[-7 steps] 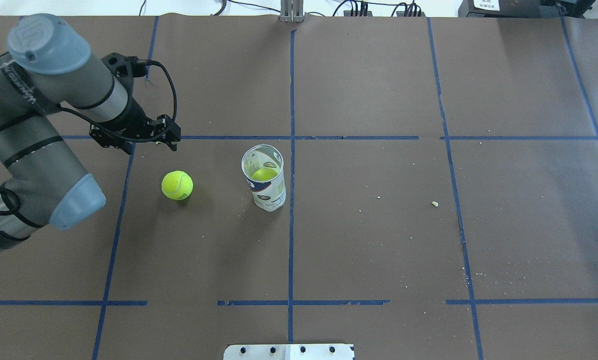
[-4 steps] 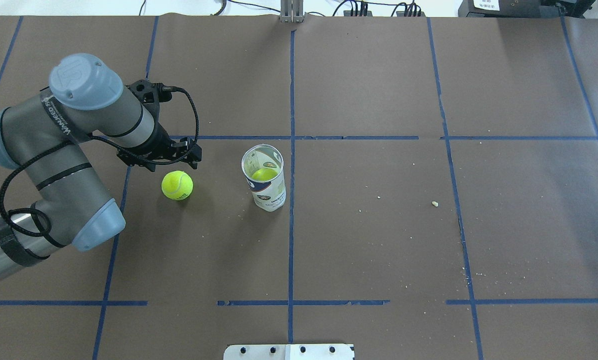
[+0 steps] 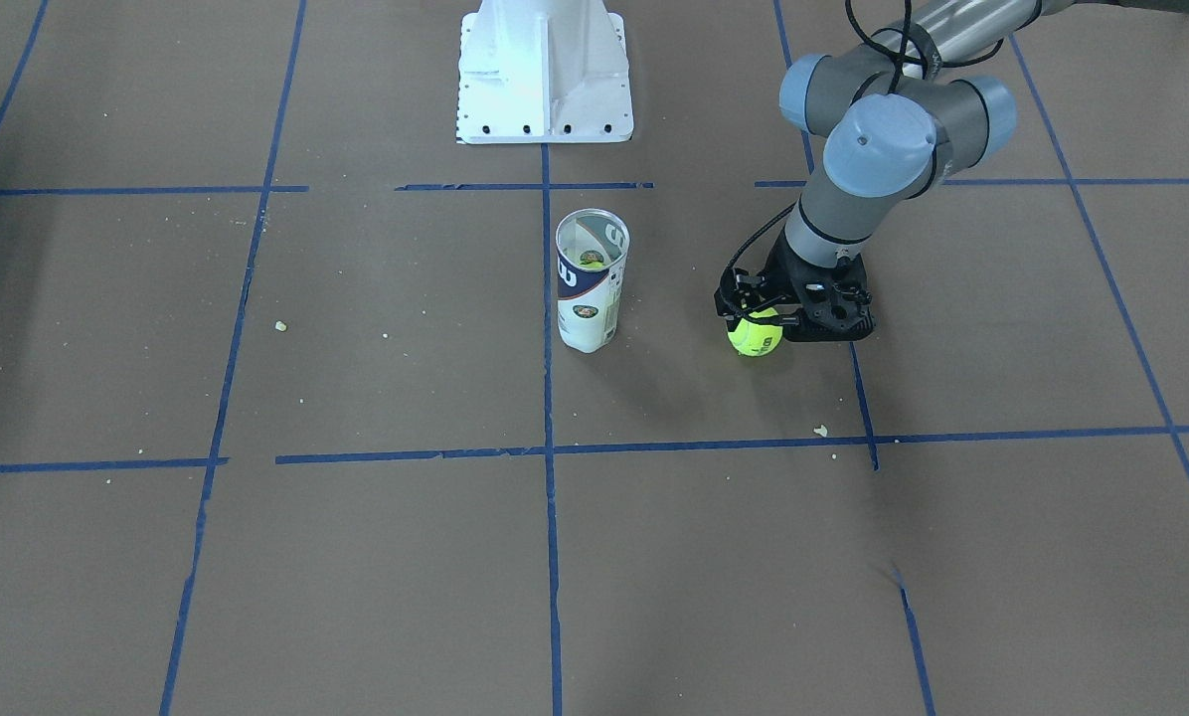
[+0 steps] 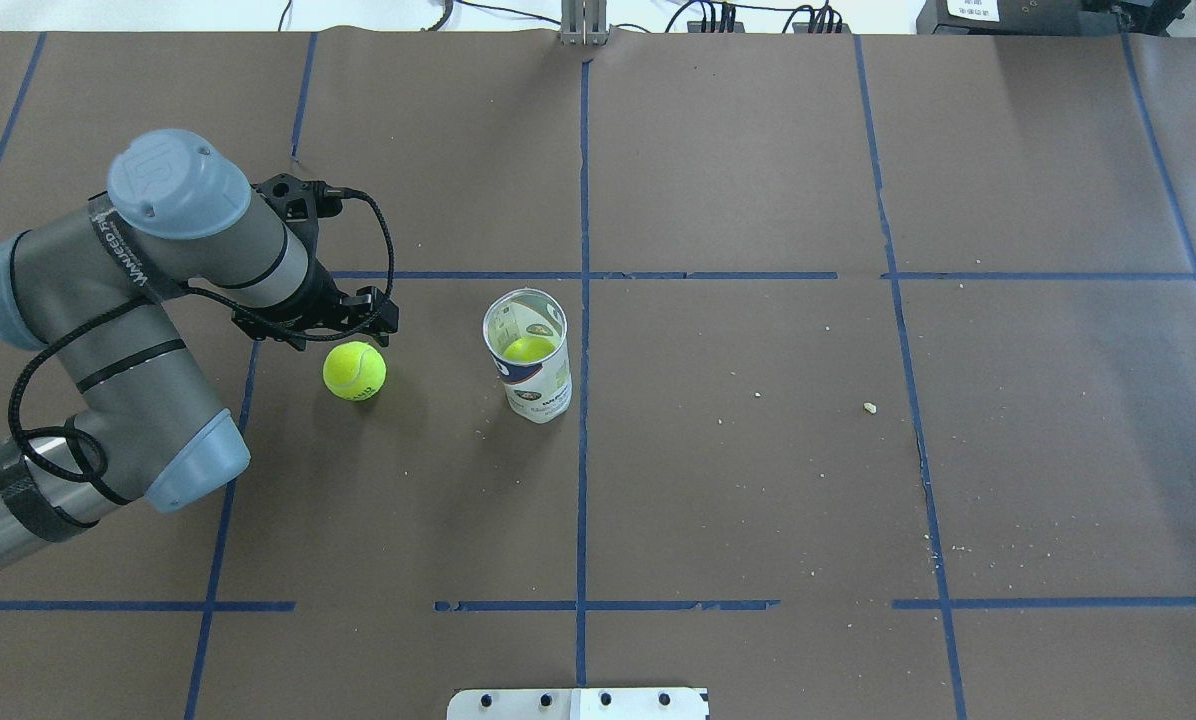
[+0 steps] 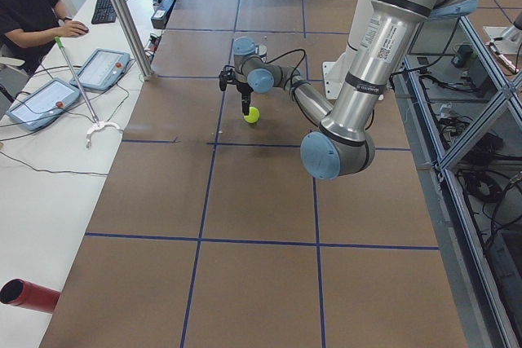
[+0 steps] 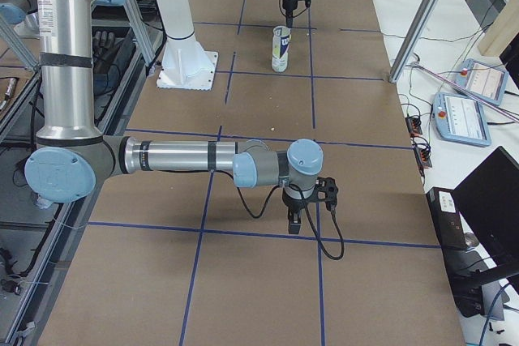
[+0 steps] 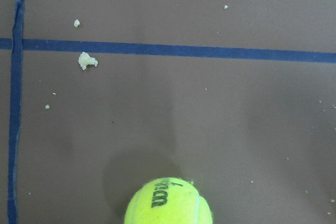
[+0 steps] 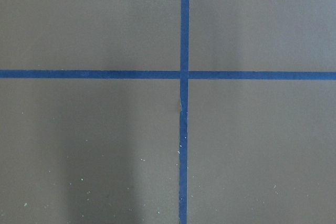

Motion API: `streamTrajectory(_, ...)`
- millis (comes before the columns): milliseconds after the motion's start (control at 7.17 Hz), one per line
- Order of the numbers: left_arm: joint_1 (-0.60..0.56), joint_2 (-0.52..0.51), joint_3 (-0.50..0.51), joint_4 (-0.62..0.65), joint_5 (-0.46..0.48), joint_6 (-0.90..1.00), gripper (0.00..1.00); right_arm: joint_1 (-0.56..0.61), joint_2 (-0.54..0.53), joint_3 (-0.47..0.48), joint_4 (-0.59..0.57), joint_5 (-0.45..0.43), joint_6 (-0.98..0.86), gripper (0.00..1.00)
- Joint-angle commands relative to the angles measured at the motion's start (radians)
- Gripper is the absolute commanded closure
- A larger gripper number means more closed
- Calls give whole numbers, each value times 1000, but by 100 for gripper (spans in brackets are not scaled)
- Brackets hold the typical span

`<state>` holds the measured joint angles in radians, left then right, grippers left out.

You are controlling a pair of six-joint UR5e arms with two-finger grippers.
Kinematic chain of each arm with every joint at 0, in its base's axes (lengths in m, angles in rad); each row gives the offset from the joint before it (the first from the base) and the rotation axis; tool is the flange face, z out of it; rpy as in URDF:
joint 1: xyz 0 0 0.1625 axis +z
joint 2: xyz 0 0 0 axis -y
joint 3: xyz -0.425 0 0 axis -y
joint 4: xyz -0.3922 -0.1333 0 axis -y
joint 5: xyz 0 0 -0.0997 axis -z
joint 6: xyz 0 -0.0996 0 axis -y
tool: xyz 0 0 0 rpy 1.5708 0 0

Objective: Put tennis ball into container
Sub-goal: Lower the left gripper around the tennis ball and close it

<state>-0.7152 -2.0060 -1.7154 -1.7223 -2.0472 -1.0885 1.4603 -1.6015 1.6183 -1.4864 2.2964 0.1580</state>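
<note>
The tennis ball point(image 4: 354, 370) point(image 3: 755, 334) lies on the brown table, left of the container point(image 4: 530, 385) point(image 3: 588, 308). That clear can stands upright with its top open, and a second yellow-green ball point(image 4: 528, 348) sits inside it. My left gripper point(image 4: 341, 336) point(image 3: 779, 320) hangs just beyond the loose ball, fingers down and open, not touching it. The left wrist view has the ball point(image 7: 168, 204) at its bottom edge with "Wilson 1" print and no fingers showing. My right gripper point(image 6: 297, 218) hovers far off over the table's right end; I cannot tell whether it is open or shut.
The white robot base point(image 3: 545, 70) stands on the near side of the container. Blue tape lines grid the brown paper, and small crumbs point(image 4: 869, 407) lie scattered on it. An operator point(image 5: 28, 6) sits at a side desk with tablets, near a metal post point(image 5: 122, 14).
My left arm has swung in from the far left and lowered, bringing the gripper right and toward the ball. The ball and the container have not moved.
</note>
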Motion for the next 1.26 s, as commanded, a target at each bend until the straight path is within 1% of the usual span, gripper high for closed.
streamTrajectory(0,0,1,11,-2,4,1,0,0,0,0,0,0,0,0)
streamTrajectory(140,2,0,28,-3,4,-1,0,0,0,0,0,0,0,0)
streamTrajectory(419,23,0,71,-64,2,-8,0,0,0,0,0,0,0,0)
streamTrajectory(977,45,0,74,-66,1,-4,0,0,0,0,0,0,0,0)
streamTrajectory(1116,45,-2,66,-66,1,-11,38,0,0,0,0,0,0,0)
